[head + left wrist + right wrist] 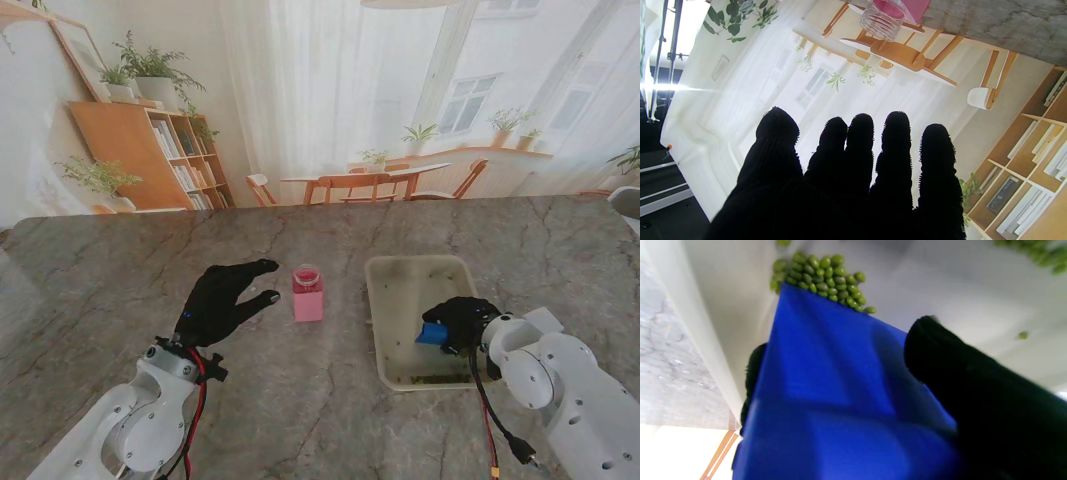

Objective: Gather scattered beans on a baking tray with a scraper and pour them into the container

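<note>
The tray (385,300) is shallow, cream-coloured and rectangular, and lies on the marble table (100,270) right of centre. Inside it, the right hand (462,322) grips a blue scraper (432,334) near the tray's nearer end. In the right wrist view, the flat blade edge of the scraper (826,373) meets a packed cluster of small green beans (821,276) on the tray floor. The left hand (222,298) hovers with fingers spread, holding nothing, beside the pink container (308,293) with its clear top, left of the tray.
</note>
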{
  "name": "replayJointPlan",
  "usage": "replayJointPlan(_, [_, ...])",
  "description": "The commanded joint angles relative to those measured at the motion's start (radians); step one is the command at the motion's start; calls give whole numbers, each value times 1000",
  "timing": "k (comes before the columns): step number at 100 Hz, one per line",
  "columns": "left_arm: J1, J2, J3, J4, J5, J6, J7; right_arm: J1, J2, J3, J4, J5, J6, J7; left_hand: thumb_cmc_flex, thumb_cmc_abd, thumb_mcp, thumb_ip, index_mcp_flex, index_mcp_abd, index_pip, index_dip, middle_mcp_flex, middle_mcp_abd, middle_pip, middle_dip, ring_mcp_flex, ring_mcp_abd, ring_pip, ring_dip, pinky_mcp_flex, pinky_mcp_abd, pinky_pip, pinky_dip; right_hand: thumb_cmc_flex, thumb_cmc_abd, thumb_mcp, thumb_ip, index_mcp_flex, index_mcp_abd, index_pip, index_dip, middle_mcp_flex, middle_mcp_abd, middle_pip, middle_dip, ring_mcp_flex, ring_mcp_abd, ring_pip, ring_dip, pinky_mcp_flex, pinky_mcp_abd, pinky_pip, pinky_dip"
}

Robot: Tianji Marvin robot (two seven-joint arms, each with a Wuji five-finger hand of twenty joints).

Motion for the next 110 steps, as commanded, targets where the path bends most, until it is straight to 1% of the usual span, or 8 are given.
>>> replayJointPlan(1, [6,-4,1,-5,0,-2,2,-55,1,-12,31,-2,-3,50,14,50,-21,27,23,-26,-5,10,-20,-21,-15,-9,15,-2,2,12,-7,11,12,8,71,22,16,-5,109,-103,-40,-102,25,7,-29,0,110,-96,5,-23,-1,-2,6,27])
replayJointPlan(12, [8,-4,1,-6,2,-1,4,-82,1,6,2,-6,-4,69,15,50,-20,28,23,-27,-5,10,-20,-21,-15,-9,16,-2,2,12,-5,10,13,9,72,31,4,0,105,-111,-43,-101,23,-1,-44,13,103,-86,-26,-41,-10,0,-8,27])
replayJointPlan(42, [9,-4,1,-8,3,0,5,-140,1,37,-69,10,8,120,15,51,-19,28,22,-27,-5,10,-20,-21,-15,-8,16,-1,2,12,-6,10,13,8,78,42,-12,5,103,-112,-44,-100,19,-5,-54,23,95,-78,-42,-56,-19,3,-19,27])
replayJointPlan(71, [10,-4,0,-8,4,1,6,-180,-3,63,-134,-7,10,127,15,51,-20,28,23,-26,-5,10,-20,-20,-15,-9,15,0,2,12,-6,11,13,9,78,57,-29,10,95,-112,-46,-99,15,-7,-64,32,91,-76,-47,-59,-23,2,-25,31])
replayJointPlan(83, [11,-4,0,-9,5,2,6,-197,-5,75,-163,-18,14,127,14,50,-20,28,22,-26,-6,10,-20,-19,-15,-9,15,0,2,12,-6,11,12,8,75,75,-44,12,88,-115,-50,-99,10,-7,-71,38,86,-74,-55,-59,-27,4,-29,32])
replayJointPlan(89, [11,-4,0,-9,4,2,6,-206,-8,82,-176,-35,16,108,15,50,-19,28,23,-27,-5,10,-20,-19,-15,-9,15,-1,2,12,-7,10,12,8,71,89,-55,14,84,-119,-54,-101,6,-7,-77,41,84,-74,-61,-58,-27,4,-30,34])
replayJointPlan(94, [10,-4,0,-9,5,2,6,-212,-12,86,-182,-57,21,70,15,50,-20,28,22,-26,-6,10,-20,-19,-15,-9,15,0,2,12,-7,11,12,8,70,101,-73,20,81,-125,-59,-104,4,-11,-88,49,84,-75,-71,-50,-28,3,-32,37])
replayJointPlan(110, [10,-4,1,-9,5,3,7,-203,-28,77,-169,-129,72,-123,14,51,-20,28,23,-27,-5,10,-20,-19,-15,-9,15,-1,1,12,-6,10,12,8,52,129,-90,21,70,-141,-74,-114,-8,-17,-99,48,81,-80,-86,-47,-24,-4,-40,36])
